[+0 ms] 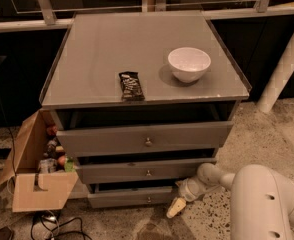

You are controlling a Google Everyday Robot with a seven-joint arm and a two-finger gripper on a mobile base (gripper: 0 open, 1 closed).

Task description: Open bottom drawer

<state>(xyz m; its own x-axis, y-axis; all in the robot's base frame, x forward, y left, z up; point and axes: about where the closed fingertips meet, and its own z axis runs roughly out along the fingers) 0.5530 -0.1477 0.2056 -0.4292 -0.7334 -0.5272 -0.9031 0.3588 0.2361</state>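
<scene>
The bottom drawer (132, 197) is the slimmest grey front at the foot of the cabinet, with a small round knob (148, 200) at its centre. It stands out a little from the cabinet, with a dark gap above it. My gripper (176, 207) hangs low near the floor, in front of the drawer's right end, a short way right of the knob and apart from it. My white arm (267, 199) comes in from the lower right.
The middle drawer (147, 171) and top drawer (146, 139) also stand partly out. A white bowl (189, 64) and a dark snack bar (131, 86) lie on the cabinet top. An open cardboard box (34, 176) of items stands at the left, with cables on the floor.
</scene>
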